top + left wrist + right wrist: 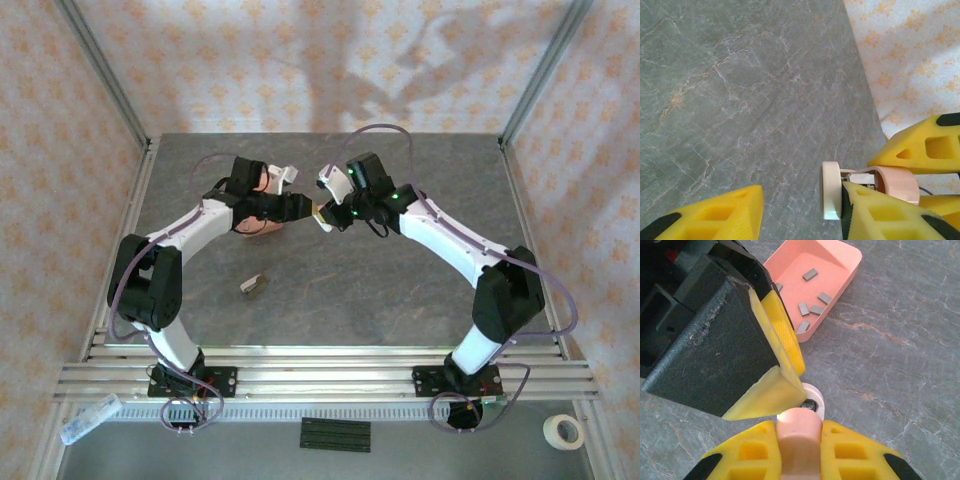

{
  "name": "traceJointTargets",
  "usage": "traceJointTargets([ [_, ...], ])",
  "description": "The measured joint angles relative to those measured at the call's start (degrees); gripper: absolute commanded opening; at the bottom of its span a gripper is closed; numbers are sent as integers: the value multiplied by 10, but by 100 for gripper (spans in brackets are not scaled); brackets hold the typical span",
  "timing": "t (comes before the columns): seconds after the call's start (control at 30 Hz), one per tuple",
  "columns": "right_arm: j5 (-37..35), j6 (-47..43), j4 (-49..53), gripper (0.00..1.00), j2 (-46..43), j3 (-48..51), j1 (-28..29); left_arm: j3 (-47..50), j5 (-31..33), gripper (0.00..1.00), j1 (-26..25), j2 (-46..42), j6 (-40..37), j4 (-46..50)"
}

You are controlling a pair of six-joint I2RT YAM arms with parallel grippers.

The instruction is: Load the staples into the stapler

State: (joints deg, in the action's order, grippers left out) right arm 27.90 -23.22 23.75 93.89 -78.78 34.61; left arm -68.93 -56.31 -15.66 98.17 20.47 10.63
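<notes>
The stapler [797, 437], pale pink with a white end cap [816, 401], is held above the table with my right gripper [797, 427] shut on its body. My left gripper [802, 200] stands open around the white cap [830, 190]. One of its fingers [875, 212] is wedged between the cap and the pink body [897, 182], and the other finger [715, 217] is well clear. The two grippers meet at mid table, left gripper [303, 208] against right gripper [326, 215]. Several grey staples [810, 310] lie in the salmon-pink tray [840, 260].
The tray [262, 228] sits partly under my left arm. A small brownish box [252, 285] lies on the grey table nearer the bases. A tape roll [568, 430] and a black strip [335, 435] lie off the table's near edge. Patterned walls close the back and sides.
</notes>
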Motion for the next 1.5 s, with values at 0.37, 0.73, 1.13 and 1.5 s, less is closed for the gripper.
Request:
traceJointTargets([
  [0.37, -5, 0, 0, 1, 0, 0, 0, -4, 0, 44, 0, 6, -18, 6],
  [0.73, -4, 0, -37, 0, -31, -9, 0, -3, 47, 44, -1, 41, -37, 62],
  [1.13, -5, -1, -66, 0, -43, -10, 0, 17, 54, 54, -1, 23, -51, 65],
  [1.5, 12, -7, -62, 0, -75, 3, -3, 89, 31, 67, -1, -115, -114, -53],
])
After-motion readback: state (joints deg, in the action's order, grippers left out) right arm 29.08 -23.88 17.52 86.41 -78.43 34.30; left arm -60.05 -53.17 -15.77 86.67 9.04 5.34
